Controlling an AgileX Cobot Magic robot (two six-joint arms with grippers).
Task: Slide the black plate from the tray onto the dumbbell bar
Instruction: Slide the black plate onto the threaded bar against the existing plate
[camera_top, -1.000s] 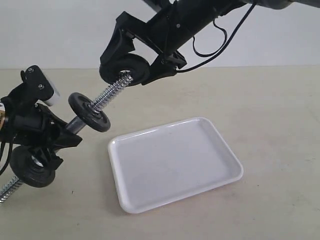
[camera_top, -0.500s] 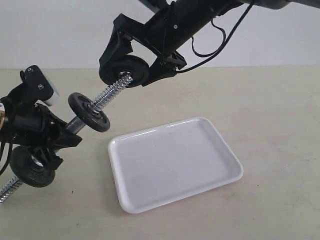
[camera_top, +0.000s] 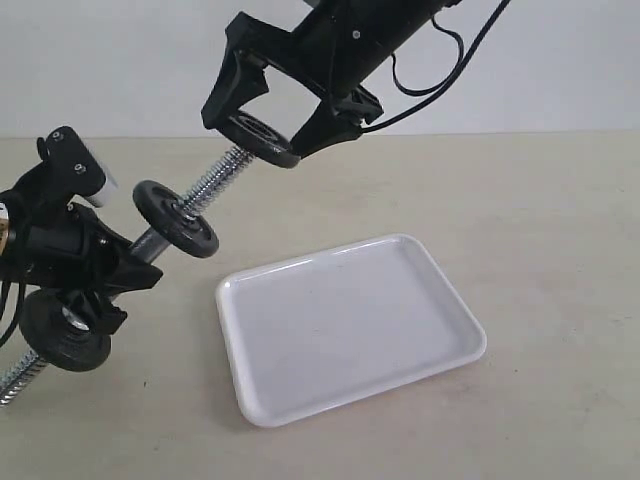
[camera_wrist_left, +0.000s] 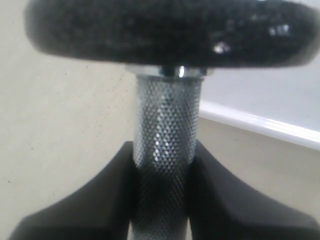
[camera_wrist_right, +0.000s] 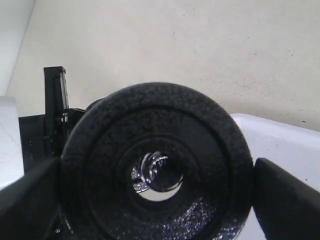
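The right gripper (camera_top: 262, 132) has tipped the black plate (camera_wrist_right: 205, 145) flatter and lifted it a little; its fingers squeeze the plate's edges. The plate is off the tray (camera_top: 350, 320), at the tip of the dumbbell bar (camera_top: 215, 184) — the tip shows through the hole, so I think it can slide on; the left gripper (camera_wrist_left: 162, 165) is clamped on the bar's middle.

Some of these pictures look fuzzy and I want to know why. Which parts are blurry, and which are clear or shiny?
Left wrist view: the disc is smeary and out of focus, while the dumbbell bar is sharper, with bright glints. Right wrist view: the black plate looks grainy and fairly clear. Exterior view: everything is crisp, the light is soft, and the tray is only gently shiny.
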